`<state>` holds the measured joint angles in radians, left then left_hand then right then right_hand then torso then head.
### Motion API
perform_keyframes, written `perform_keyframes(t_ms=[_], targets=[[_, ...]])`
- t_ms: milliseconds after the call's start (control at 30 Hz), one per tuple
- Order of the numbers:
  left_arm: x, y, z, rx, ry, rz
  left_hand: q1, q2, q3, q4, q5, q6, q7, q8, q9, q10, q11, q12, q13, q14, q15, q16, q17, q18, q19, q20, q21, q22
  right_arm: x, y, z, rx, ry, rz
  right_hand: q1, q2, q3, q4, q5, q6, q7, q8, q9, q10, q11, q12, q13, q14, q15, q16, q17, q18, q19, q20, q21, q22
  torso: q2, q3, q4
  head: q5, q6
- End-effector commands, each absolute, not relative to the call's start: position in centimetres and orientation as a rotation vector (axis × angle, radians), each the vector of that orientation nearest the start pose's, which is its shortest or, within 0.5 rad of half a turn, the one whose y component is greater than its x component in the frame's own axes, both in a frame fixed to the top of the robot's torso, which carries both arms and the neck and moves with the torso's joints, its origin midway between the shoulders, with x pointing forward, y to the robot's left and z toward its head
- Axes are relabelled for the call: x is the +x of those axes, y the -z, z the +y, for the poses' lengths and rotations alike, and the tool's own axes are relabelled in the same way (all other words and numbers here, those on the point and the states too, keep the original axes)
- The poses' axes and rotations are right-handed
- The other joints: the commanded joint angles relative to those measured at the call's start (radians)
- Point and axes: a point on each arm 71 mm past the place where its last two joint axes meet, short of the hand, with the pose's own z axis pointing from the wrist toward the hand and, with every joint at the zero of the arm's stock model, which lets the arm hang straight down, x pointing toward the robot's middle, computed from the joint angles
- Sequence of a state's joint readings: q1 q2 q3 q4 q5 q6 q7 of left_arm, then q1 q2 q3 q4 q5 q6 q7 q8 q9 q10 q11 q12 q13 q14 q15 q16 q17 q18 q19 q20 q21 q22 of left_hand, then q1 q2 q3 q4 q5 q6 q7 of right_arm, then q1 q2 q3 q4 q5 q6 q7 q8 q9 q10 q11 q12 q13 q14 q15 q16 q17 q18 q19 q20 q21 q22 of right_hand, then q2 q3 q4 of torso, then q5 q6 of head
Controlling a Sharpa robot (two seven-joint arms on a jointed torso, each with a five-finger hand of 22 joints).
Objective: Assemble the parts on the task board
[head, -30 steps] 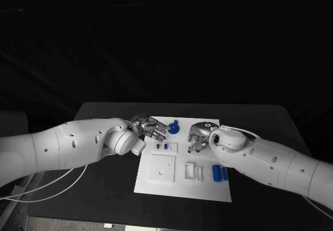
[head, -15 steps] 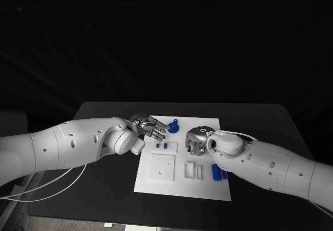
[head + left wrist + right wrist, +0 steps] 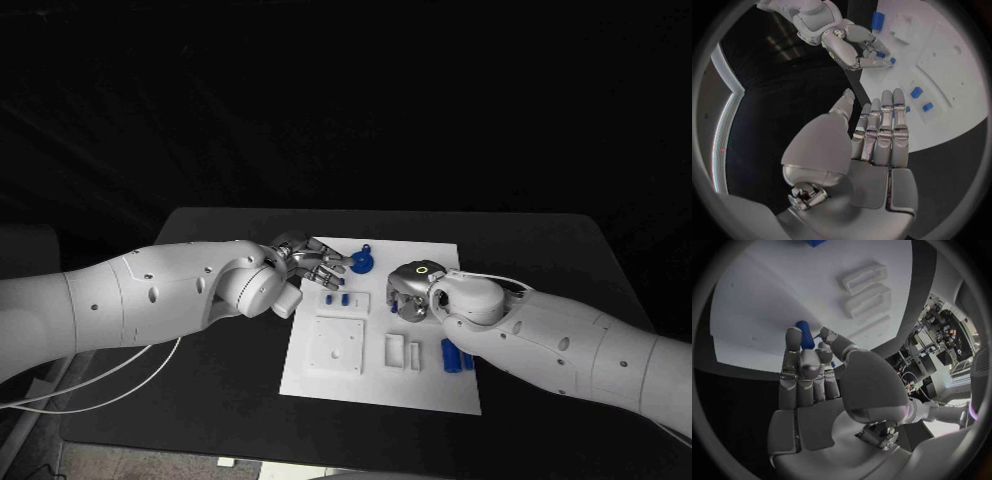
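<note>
The white task board [image 3: 433, 385] lies mid-table. My left hand [image 3: 307, 262] hovers at the board's far left corner with its fingers [image 3: 882, 125] straight and apart from the thumb, holding nothing. A round blue part [image 3: 361, 264] stands just past its fingertips. My right hand [image 3: 408, 295] is low over the board's middle and pinches a small blue peg [image 3: 805, 335] between thumb and finger, down at the board surface [image 3: 754, 310]. From the left wrist view, the right hand [image 3: 845, 42] has its fingertips down on the board around a bit of blue [image 3: 879, 53].
Two small blue pieces [image 3: 338, 299] sit in a plate near the left hand. A white square block [image 3: 339, 345] and white rectangular frames [image 3: 402, 352] lie nearer me. Blue cylinders [image 3: 456, 357] rest beside my right forearm. Black table surrounds the board.
My right hand has shifted a little to the left and farther over the board's middle, staying low. The left hand has barely moved.
</note>
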<state>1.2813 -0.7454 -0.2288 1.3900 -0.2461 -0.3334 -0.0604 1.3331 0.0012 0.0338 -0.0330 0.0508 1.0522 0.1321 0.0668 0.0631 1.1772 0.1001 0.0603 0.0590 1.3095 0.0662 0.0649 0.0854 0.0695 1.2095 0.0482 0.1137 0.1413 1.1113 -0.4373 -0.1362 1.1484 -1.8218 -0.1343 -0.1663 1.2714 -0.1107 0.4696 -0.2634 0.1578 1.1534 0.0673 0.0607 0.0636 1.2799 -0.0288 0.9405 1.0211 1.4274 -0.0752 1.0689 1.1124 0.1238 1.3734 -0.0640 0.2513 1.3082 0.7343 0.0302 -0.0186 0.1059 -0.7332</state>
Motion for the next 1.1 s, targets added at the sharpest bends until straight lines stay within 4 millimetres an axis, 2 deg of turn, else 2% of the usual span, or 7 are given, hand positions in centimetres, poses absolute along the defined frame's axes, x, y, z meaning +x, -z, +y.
perform_keyframes(t_ms=[33,200,367,467,800,1100], targets=[[49.8,23.8,20.6,-1.02,1.017,1.934,-0.004,0.008,0.001,-0.004,-0.002,0.0,0.0,-0.003,0.0,0.007,0.002,-0.002,-0.001,0.005,0.002,-0.001,0.002,0.003,-0.002,0.002,0.005,0.002,49.9,28.7,-8.9,-0.646,-0.397,1.789,-0.013,0.003,0.003,0.009,-0.013,0.008,-0.001,0.001,-0.001,0.006,0.001,0.008,0.005,0.007,-0.001,0.007,0.003,0.002,-0.001,0.0,0.005,0.006,0.0,0.0004,-0.0005,0.002,-0.001],[49.8,23.8,20.5,-1.018,1.018,1.939,-0.004,0.008,0.001,-0.004,-0.002,0.0,0.0,-0.003,0.0,0.007,0.002,-0.002,-0.001,0.005,0.002,-0.001,0.002,0.003,-0.002,0.002,0.005,0.002,50.0,29.0,-8.6,-0.651,-0.39,1.786,-0.019,0.009,0.001,0.022,-0.037,0.016,0.0,0.001,-0.001,0.007,0.004,0.015,0.01,0.009,0.002,0.01,0.005,0.003,0.003,0.004,-0.001,0.002,0.0,-0.0004,0.0006,0.003,-0.002],[49.8,23.8,20.5,-1.017,1.018,1.942,-0.004,0.008,0.001,-0.004,-0.002,0.0,0.0,-0.003,0.0,0.007,0.002,-0.002,-0.001,0.005,0.002,-0.001,0.002,0.003,-0.002,0.002,0.005,0.002,50.0,29.3,-8.6,-0.66,-0.371,1.778,-0.021,0.013,-0.002,0.036,-0.058,0.022,0.001,0.001,-0.001,0.012,0.005,0.024,0.016,0.012,0.003,0.013,0.008,0.004,0.008,0.007,-0.008,-0.004,0.001,0.0004,0.0009,0.005,-0.004],[49.7,23.8,20.5,-1.016,1.017,1.944,-0.004,0.008,0.001,-0.004,-0.002,0.0,0.0,-0.003,0.0,0.007,0.002,-0.002,-0.001,0.005,0.002,-0.001,0.002,0.003,-0.002,0.002,0.005,0.002,50.1,29.4,-8.6,-0.664,-0.363,1.776,-0.017,0.015,0.008,0.042,-0.085,0.029,0.003,0.001,-0.001,0.014,0.008,0.03,0.02,0.013,0.004,0.015,0.009,0.006,0.011,0.008,-0.011,-0.006,0.001,0.0004,0.0014,0.005,-0.004],[49.7,23.8,20.5,-1.013,1.016,1.951,-0.005,0.009,0.001,-0.004,-0.002,-0.003,0.0,-0.003,0.0,0.006,0.003,-0.002,-0.001,0.004,0.003,-0.001,0.002,0.003,-0.004,0.002,0.006,0.002,50.0,29.7,-8.2,-0.669,-0.359,1.757,-0.013,0.017,0.019,0.05,-0.102,0.036,0.004,0.001,-0.001,0.014,0.009,0.032,0.021,0.014,0.004,0.016,0.01,0.009,0.015,0.01,-0.015,-0.006,-0.001,0.0008,-0.001,0.009,-0.009],[49.7,23.8,20.4,-1.009,1.015,1.957,-0.006,0.007,0.0,-0.003,-0.002,-0.006,0.002,-0.003,0.0,0.004,0.003,-0.002,-0.001,0.003,0.003,-0.001,0.002,0.003,-0.005,0.002,0.006,0.002,50.1,29.3,-7.9,-0.629,-0.373,1.695,-0.018,0.008,0.036,0.059,-0.105,0.028,0.005,0.001,-0.001,0.015,0.008,0.029,0.018,0.016,0.004,0.016,0.011,0.008,0.02,0.008,-0.018,-0.004,-0.001,0.0006,-0.0007,0.009,-0.009]])
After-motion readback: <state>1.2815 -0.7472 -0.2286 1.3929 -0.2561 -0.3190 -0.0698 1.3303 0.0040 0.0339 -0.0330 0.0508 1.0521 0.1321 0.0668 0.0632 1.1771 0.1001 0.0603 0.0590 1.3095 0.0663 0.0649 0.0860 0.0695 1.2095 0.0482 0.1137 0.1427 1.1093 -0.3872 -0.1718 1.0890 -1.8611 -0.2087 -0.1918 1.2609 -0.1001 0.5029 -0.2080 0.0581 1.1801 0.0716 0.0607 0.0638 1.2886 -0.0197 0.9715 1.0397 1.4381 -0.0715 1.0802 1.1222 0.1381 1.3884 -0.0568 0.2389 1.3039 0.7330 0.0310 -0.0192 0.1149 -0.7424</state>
